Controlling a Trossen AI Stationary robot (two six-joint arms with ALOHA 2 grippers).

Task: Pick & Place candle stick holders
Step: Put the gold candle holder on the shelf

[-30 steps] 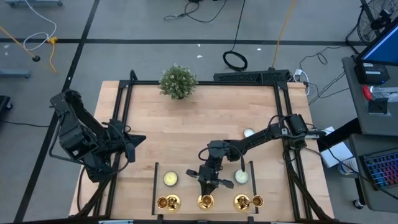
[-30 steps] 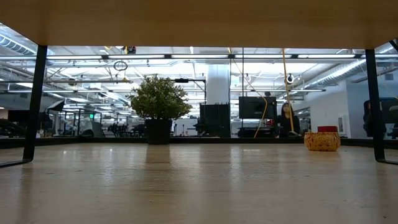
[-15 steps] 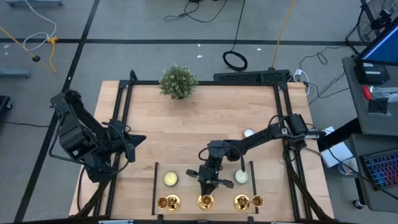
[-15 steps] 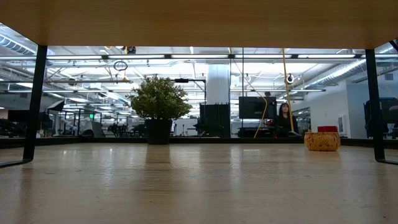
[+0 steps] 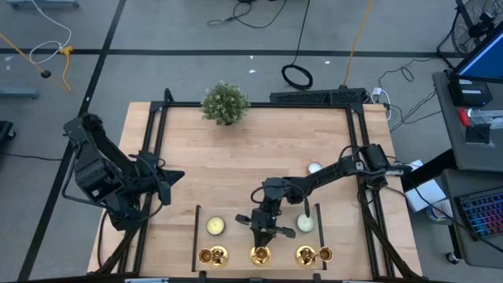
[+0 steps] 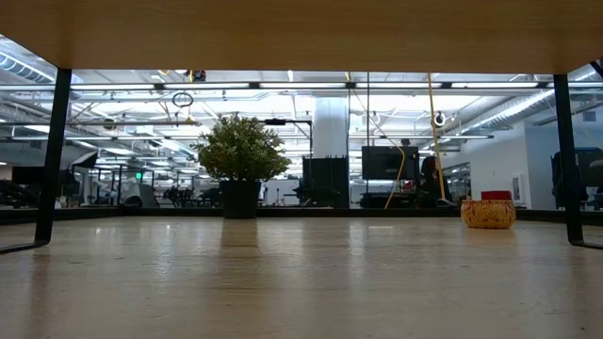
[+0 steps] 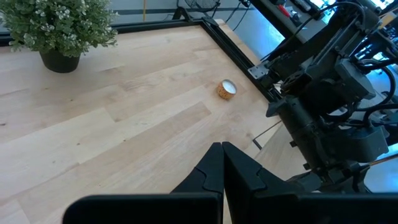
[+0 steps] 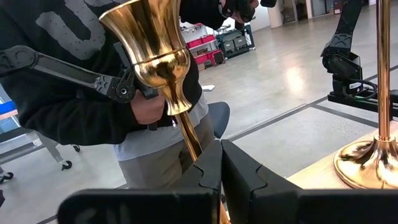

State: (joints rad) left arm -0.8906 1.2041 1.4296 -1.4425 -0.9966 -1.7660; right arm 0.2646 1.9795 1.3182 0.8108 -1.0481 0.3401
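right gripper (image 5: 262, 238): fingers closed, empty, by stem of middle holder (image 5: 260, 254), table's 6 o'clock edge
other holders (image 5: 213, 255): flanking it in a row
left gripper (image 5: 174, 175): fingers pressed together, empty, 9 o'clock side

Beyond the surface's far edge, the distant dark-clothed person (image 6: 430, 179) now shows only as a dark shape beside the yellow cable (image 6: 434, 132).
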